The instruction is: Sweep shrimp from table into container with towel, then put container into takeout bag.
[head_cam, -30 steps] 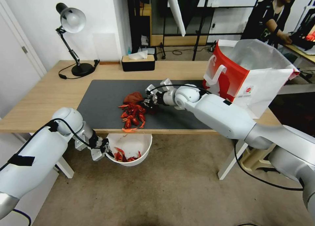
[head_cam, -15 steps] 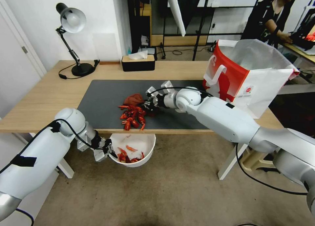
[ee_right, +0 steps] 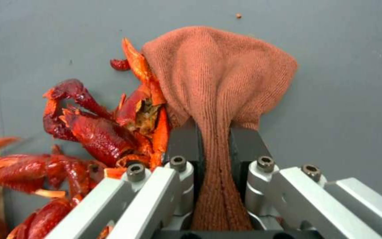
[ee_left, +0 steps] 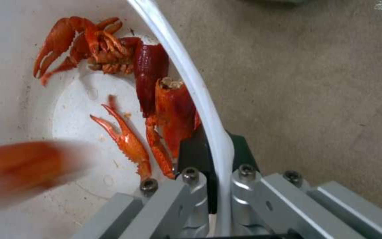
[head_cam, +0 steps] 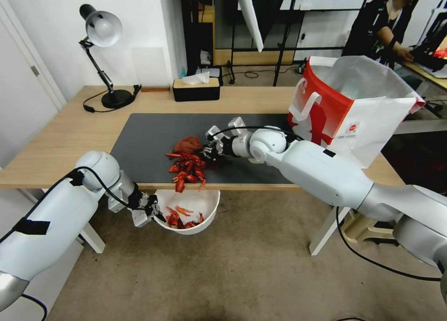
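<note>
head view: towel [head_cam: 188, 143] against shrimp [head_cam: 188, 167]

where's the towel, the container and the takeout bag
towel [ee_right: 217, 76]: right wrist view, the bunched cloth ahead of the fingers
container [head_cam: 207, 202]: head view, white rim below the table edge
takeout bag [head_cam: 326, 111]: head view, red front panel

Looks like an office or lab. Wooden desk [head_cam: 70, 130], desk lamp [head_cam: 100, 30], tissue box [head_cam: 196, 88], bare floor [head_cam: 233, 274]. Metal racks [head_cam: 279, 27] behind.

red shrimp [head_cam: 188, 168] piled at table [head_cam: 65, 139] edge
</note>
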You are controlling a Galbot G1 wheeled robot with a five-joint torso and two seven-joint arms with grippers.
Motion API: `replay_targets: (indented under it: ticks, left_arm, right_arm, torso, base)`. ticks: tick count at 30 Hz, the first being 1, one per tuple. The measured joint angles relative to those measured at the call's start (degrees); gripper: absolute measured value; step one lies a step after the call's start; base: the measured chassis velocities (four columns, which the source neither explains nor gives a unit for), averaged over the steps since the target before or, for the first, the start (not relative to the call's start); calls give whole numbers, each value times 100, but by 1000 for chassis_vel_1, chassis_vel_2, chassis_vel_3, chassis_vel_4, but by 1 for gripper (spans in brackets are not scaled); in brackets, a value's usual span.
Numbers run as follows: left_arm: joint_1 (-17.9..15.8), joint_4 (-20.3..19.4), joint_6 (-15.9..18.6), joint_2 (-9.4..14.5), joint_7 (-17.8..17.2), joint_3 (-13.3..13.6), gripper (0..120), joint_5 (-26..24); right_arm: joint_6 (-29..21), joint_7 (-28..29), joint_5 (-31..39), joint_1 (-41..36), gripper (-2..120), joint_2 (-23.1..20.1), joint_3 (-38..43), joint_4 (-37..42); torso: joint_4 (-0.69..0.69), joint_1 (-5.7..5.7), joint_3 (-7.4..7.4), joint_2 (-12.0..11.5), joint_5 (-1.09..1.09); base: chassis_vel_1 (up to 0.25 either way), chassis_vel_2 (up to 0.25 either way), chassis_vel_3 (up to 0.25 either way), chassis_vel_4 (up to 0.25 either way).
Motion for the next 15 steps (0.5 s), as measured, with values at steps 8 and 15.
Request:
replay_targets:
  ticks: [8,15]
  left_arm:
    - [-16,-3,1,-7,1,10,0,-3]
    - [-2,2,1,-33,1,10,0,5]
  right_arm:
    - [-14,83,96,-55,8,-115,18,217]
    - [-48,146,172,-118,8,-166,49,451]
  torso:
    - [0,0,0,0,0]
    - [0,0,0,0,0]
  base:
    - [0,0,0,0]
    - [0,0,0,0]
